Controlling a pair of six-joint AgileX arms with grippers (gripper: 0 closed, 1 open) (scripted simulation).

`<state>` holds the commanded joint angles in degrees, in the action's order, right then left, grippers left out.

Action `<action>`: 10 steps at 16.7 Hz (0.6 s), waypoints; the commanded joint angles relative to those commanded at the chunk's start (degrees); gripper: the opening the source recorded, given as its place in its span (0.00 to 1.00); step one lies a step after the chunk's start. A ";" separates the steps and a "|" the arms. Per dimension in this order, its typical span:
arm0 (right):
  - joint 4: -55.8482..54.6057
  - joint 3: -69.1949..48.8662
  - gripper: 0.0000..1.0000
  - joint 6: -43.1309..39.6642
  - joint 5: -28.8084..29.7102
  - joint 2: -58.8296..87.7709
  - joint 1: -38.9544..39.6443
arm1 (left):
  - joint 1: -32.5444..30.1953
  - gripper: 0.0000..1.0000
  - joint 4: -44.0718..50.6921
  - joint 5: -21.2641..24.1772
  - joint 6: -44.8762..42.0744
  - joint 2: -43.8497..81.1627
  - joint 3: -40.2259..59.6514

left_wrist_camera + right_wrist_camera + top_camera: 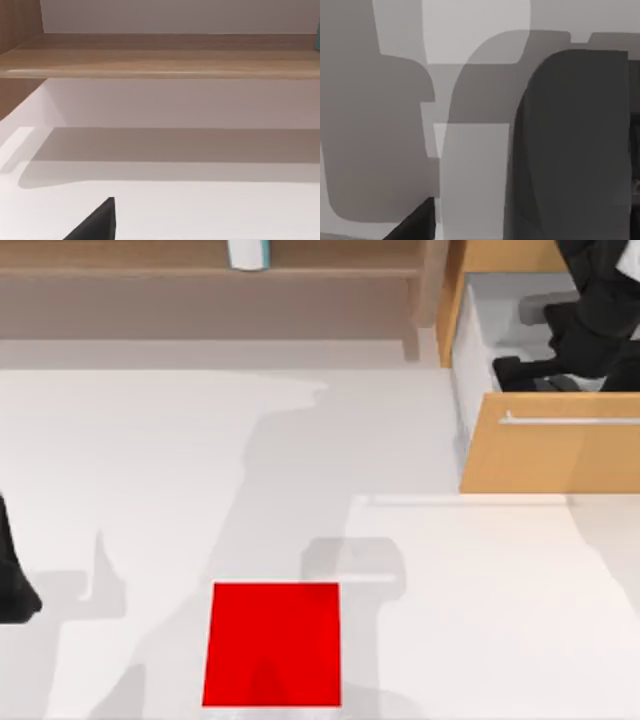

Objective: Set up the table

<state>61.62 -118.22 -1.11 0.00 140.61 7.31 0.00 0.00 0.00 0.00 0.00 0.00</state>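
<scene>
With the right gripper (545, 365) down inside the open drawer (550, 455), can't tell if its fingers are gripping; lifting carelessly risks snagging the drawer wall. Left arm (12, 580) parked at table (150, 460) edge.

The surface (480, 620) is lying flat and level, a broad plain white top spreading across the top view from its left edge to its right. It is looking smooth and unmarked, with soft grey shadows falling across it. In the left wrist view the same white surface (210, 210) is stretching away, pale and bare.
</scene>
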 joint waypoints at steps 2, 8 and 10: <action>0.00 0.00 0.85 0.00 0.00 0.00 0.00 | 0.00 1.00 0.00 0.00 0.00 0.00 0.00; 0.00 0.00 0.40 0.00 0.00 0.00 0.00 | 0.00 1.00 0.00 0.00 0.00 0.00 0.00; 0.00 0.00 0.25 0.00 0.00 0.00 0.00 | 0.00 1.00 0.00 0.00 0.00 0.00 0.00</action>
<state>61.62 -118.22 -1.11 0.00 140.61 7.31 0.00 0.00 0.00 0.00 0.00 0.00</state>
